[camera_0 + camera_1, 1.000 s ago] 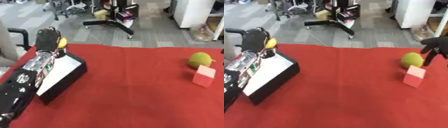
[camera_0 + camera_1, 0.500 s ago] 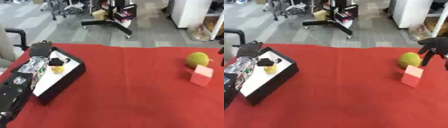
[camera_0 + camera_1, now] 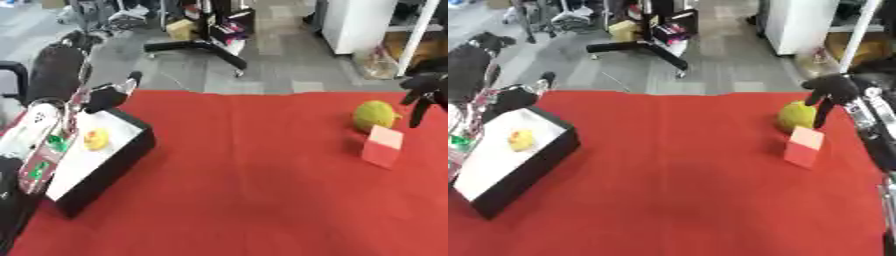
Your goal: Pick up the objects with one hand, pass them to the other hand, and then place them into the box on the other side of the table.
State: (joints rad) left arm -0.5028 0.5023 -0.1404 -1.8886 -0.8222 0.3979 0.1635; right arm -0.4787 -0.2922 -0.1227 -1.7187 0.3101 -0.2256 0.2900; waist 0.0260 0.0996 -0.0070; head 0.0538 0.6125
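Observation:
A black box [image 3: 116,165] with a white inside stands at the table's left edge, and a small yellow object [image 3: 95,139] lies inside it. My left hand [image 3: 109,96] hovers above the box's far end, fingers relaxed and empty. At the right, a yellow-green round fruit [image 3: 796,116] sits on the red cloth with a pink block [image 3: 802,147] just in front of it. My right hand [image 3: 829,93] hangs over the fruit, fingers pointing down beside it, holding nothing.
The red tablecloth [image 3: 254,190] covers the whole table. Beyond the far edge are a grey floor, a black chair base [image 3: 197,46] and white furniture [image 3: 359,25].
The yellow object went from my left hand into the box, and the left hand has lifted away toward the box's far end. The right hand stayed over the fruit.

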